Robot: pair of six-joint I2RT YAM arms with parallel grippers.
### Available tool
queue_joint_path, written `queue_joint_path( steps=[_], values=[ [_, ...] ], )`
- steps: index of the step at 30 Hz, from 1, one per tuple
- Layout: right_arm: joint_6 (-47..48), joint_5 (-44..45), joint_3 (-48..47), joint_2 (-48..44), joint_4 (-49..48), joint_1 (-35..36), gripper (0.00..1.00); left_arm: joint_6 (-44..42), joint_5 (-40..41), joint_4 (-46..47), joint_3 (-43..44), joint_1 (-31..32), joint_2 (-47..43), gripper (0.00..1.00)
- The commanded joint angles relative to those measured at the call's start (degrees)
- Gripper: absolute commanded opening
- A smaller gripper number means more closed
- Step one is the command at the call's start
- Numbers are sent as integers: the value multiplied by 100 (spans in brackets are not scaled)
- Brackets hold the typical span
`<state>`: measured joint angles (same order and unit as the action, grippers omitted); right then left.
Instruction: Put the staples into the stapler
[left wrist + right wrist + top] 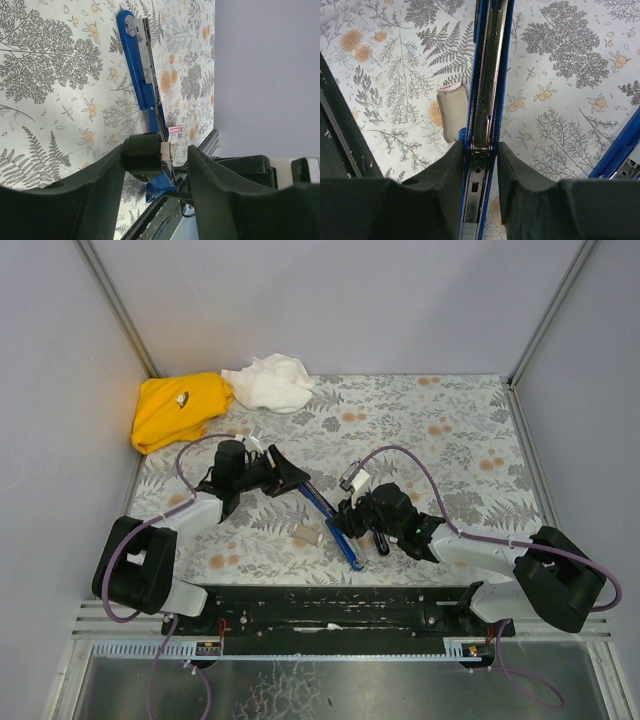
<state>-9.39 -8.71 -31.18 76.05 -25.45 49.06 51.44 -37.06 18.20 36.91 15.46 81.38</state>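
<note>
- Your right gripper (481, 150) has its jaws closed on the stapler (487, 75). One finger presses on each blue side of the arm with the open metal channel, in the middle of the right wrist view.
- The stapler lies opened near the centre of the top view. Another blue stapler shows in the lower right corner of the right wrist view.
- The box of staples (451, 112) lies on the worktop (450, 420), just left of the held arm. I cannot tell if they touch.
- Your left gripper (176, 152) has its jaws apart with a clear gap, at the bottom of the left wrist view.
- A small pale piece (165, 150) sits at one fingertip (145, 150). I cannot tell whether it is a staple strip.
- Risk: a strip that comes crooked to the narrow channel may jam on the edge. It may also drop on the patterned worktop, where it is hard to find.
- Risk: a push from the left may turn the stapler in the right jaws, because they hold it at one narrow place only.
- Risk: the two grippers are close together, so a careless approach may knock the box away.
</note>
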Motion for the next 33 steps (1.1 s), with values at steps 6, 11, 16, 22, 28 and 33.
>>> queue_joint_path(
  steps=[6, 11, 16, 22, 28, 33],
  values=[
    [103, -127, -86, -233, -308, 55, 0, -640, 45, -300, 301, 161, 7, 31],
    [85, -78, -119, -213, -114, 67, 0, -874, 125, -327, 313, 328, -15, 18],
    [-129, 383, -221, -296, 275, 67, 31, -1275, 685, -480, 193, 633, -376, 12],
    [-873, 1144, -187, -947, 1196, 69, 69, -2086, 2572, -1216, 82, 1447, -1456, 12],
    [-2854, 1989, 25, -2010, 2827, 63, 71, -2453, 4003, -1553, -210, 2166, -2320, 12],
    [-4523, 1931, 675, -2952, 3584, 69, 69, -2596, 4991, -1812, -403, 2871, -2634, 12]
  ],
)
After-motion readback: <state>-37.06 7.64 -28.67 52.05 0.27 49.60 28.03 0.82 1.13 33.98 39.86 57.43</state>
